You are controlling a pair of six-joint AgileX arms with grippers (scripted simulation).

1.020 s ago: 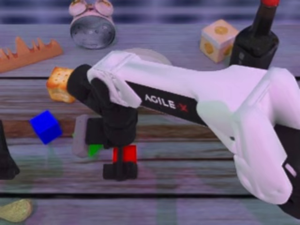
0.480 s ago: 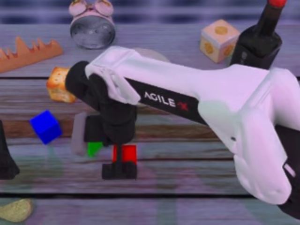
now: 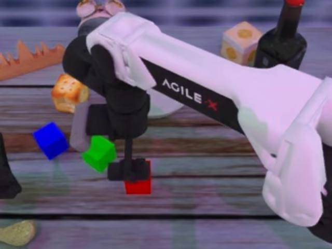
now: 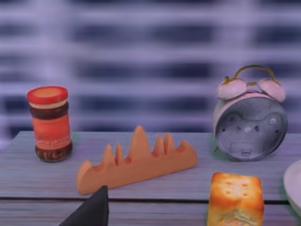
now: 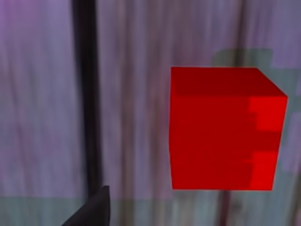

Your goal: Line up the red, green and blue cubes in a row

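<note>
The red cube (image 3: 138,185) lies on the table near the front middle, and it fills the right wrist view as the red cube (image 5: 225,129) with nothing gripping it. My right gripper (image 3: 128,169) hangs open just above its back edge; one dark fingertip (image 5: 94,209) shows beside the cube. The green cube (image 3: 99,153) sits tilted just left of the red one. The blue cube (image 3: 50,140) rests farther left. My left gripper (image 3: 5,179) is parked at the left edge, open, with one fingertip (image 4: 91,212) in its wrist view.
A toast-textured cube (image 3: 67,92) stands behind the green cube. At the back are an orange toothed rack (image 3: 31,57), an alarm clock (image 3: 98,8), an orange-slice cube (image 3: 239,44) and a dark bottle (image 3: 282,44). A white plate (image 3: 166,106) lies under my right arm. A red-lidded jar (image 4: 49,123) stands far left.
My right gripper has risen off the red cube and drawn back, leaving the cube on the table. The green cube, half hidden before, now shows whole.
</note>
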